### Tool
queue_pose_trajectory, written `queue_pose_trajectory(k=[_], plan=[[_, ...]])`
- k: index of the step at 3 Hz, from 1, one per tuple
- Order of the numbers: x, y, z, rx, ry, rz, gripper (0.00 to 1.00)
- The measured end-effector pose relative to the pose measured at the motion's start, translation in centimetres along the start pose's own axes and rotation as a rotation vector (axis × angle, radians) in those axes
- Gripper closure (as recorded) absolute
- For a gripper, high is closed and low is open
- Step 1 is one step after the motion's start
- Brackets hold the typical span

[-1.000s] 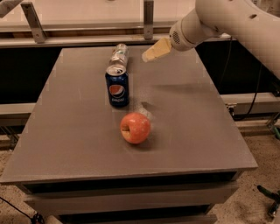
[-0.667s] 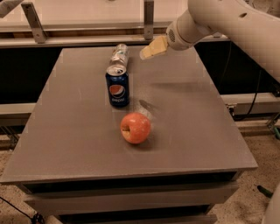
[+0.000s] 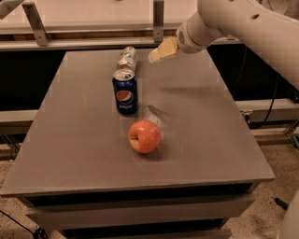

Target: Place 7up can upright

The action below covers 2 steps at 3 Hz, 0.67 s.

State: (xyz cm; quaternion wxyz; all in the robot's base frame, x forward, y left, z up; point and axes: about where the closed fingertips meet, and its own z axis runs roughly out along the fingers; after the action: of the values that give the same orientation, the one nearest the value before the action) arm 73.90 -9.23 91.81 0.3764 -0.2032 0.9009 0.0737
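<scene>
Soda first: a blue Pepsi can (image 3: pixel 125 93) stands upright left of centre on the grey table (image 3: pixel 210 140), with the 7up can (image 3: pixel 127 58) lying on its side just behind it. Nearer and right sits a red apple (image 3: pixel 144 136). The gripper (image 3: pixel 162 50) hovers just right of the 7up can; open or closed, I cannot tell.

We look onto a grey table (image 3: pixel 84 149) with shelf-like tiers under its near edge. Along its far side runs a pale rail (image 3: pixel 84 43). A slanted metal post (image 3: pixel 36 21) rises from the rail at the left and an upright post (image 3: pixel 159 21) nearer the middle, both against a bright, pale panel (image 3: pixel 93 11). Below the rail we see only darkness. At the near right the floor (image 3: pixel 268 205) is speckled beige. The light is warm. The gripper (image 3: pixel 156 55) hangs above the table's far part.
</scene>
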Motion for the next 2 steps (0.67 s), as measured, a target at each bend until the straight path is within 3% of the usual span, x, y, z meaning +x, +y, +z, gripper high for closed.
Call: queue_pose_trajectory(k=[2], plan=[[-0.91,-1.21,-0.08,0.238,0.022,0.084,0.00]])
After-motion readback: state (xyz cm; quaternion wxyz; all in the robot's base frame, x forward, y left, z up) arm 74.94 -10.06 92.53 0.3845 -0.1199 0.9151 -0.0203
